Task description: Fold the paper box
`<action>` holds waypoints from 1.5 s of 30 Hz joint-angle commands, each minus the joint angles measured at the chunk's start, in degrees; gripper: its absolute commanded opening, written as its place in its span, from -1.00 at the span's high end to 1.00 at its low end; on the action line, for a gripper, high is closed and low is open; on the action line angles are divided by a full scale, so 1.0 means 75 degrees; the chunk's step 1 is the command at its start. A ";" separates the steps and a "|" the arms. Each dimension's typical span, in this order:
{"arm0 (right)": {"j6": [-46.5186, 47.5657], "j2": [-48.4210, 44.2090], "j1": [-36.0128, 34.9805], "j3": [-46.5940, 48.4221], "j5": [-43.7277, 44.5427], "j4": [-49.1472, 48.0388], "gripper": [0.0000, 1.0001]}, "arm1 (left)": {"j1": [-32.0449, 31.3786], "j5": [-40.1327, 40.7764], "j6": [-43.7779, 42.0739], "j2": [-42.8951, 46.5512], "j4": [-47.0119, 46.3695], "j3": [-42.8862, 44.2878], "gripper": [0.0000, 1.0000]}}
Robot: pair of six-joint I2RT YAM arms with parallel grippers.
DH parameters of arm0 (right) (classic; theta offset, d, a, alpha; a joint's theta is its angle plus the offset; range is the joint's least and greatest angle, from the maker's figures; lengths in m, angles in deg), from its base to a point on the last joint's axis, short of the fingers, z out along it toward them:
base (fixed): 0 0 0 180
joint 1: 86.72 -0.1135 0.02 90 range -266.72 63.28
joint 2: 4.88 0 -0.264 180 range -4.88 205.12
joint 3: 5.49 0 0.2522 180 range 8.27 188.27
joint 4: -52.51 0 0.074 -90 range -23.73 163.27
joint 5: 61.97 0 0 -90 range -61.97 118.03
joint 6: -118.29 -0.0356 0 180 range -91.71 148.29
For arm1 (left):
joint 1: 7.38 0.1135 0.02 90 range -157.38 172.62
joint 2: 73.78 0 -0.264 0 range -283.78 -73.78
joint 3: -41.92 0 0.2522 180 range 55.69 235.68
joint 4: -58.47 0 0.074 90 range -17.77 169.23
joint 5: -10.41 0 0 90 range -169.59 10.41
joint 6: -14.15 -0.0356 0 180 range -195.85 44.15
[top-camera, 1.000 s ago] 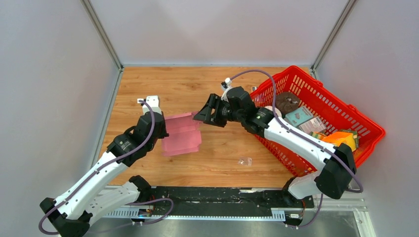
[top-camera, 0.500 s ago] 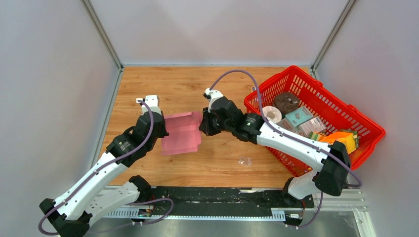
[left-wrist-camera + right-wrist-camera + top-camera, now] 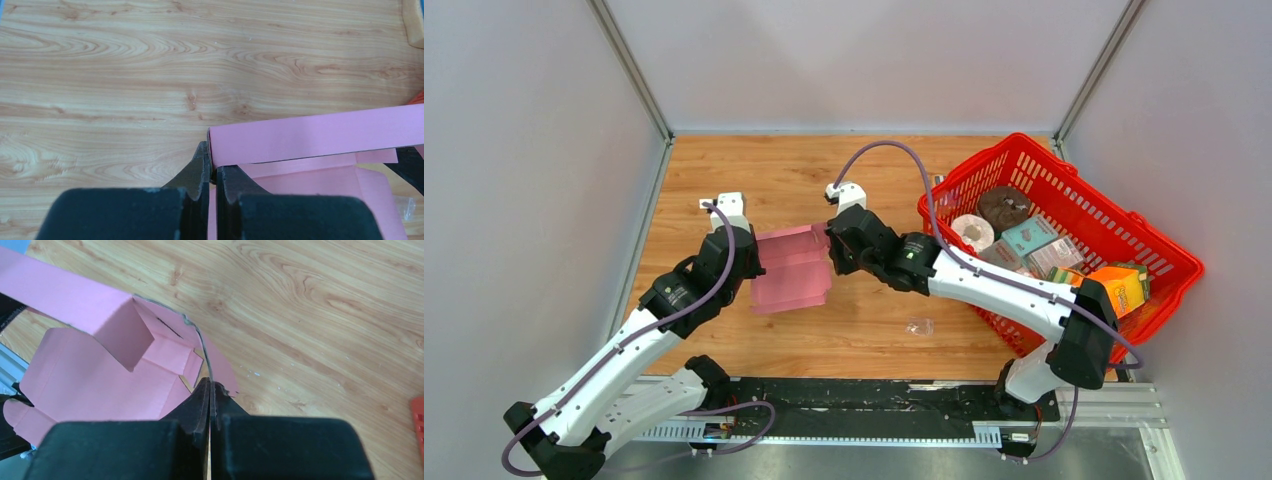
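The pink paper box [image 3: 792,275] is held partly folded above the middle left of the wooden table, its back wall raised. My left gripper [image 3: 755,262] is shut on its left edge. In the left wrist view the fingertips [image 3: 214,167] pinch the end of the upright pink strip [image 3: 310,135]. At the box's right end my right gripper [image 3: 832,250] is shut on a side flap. In the right wrist view this gripper [image 3: 210,385] clamps the thin flap, seen edge-on [image 3: 201,347], with the open pink blank [image 3: 100,390] to its left.
A red basket [image 3: 1064,180] stands at the right with a toilet roll [image 3: 971,231], a teal box [image 3: 1028,236], an orange box [image 3: 1116,283] and other goods. A small clear plastic scrap [image 3: 918,326] lies on the wood near the front. Grey walls enclose the table.
My right gripper has closed on the flap. The left arm and its grip have not moved.
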 commanded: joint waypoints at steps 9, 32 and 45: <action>0.0127 0.0352 -0.0100 0.0433 -0.0438 -0.1326 1.00 | -0.0018 -0.0047 0.0131 0.0013 -0.0068 0.0313 1.00; 0.2529 -0.2893 0.2651 -0.1451 -0.7077 0.0281 -0.21 | 0.0204 -0.2494 -0.1672 0.0189 -0.1052 0.0067 1.00; 0.3431 -0.3069 0.3299 -0.1758 -1.1019 -0.0388 -0.33 | 0.1084 -0.7776 -0.2482 0.0259 -0.1262 0.0254 1.00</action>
